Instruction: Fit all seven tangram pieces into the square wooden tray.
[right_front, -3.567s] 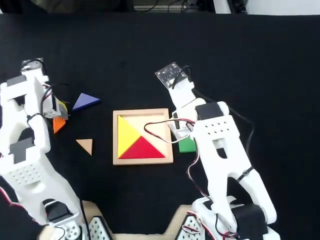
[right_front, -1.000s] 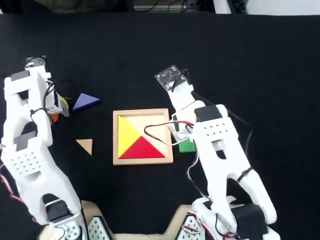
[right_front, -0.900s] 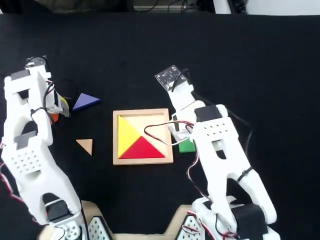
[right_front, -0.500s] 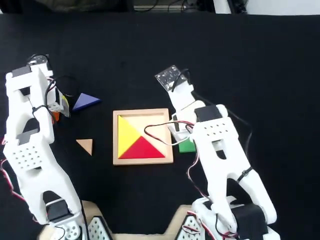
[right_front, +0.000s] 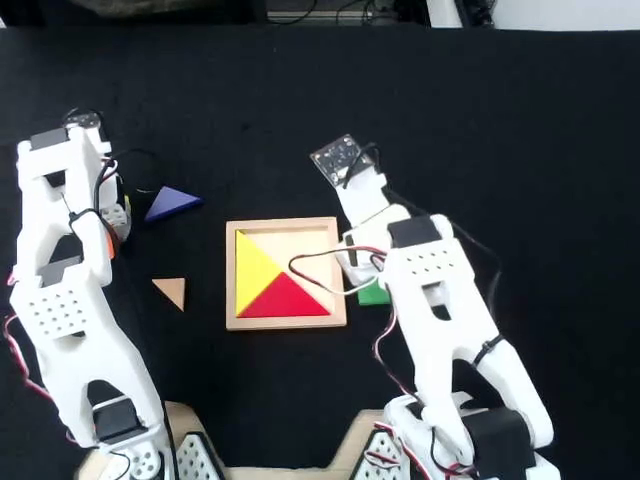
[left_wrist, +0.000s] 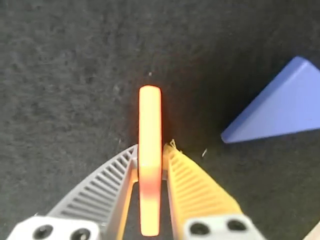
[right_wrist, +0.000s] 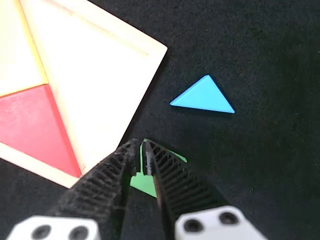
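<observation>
Tray (right_front: 285, 322), mid-table, holds only a yellow triangle (right_front: 252, 270) and a red triangle (right_front: 290, 298), so we judge fetching is in hand: our left hand (left_wrist: 150, 147), near the table's left edge, pinches an orange piece (left_wrist: 150, 115) edge-on, which must next be carried over and laid flat, while our right hand (right_wrist: 141, 145) sits nearly closed at a green piece (right_wrist: 141, 184).

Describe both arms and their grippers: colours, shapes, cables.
The left arm and right arm are white plastic with black servo blocks and a panel of small holes each. Thin red, white and black cables loop along them; the right one carries a small dark board. The left gripper has one grey and one orange ribbed finger; the right gripper, two black ones.
</observation>
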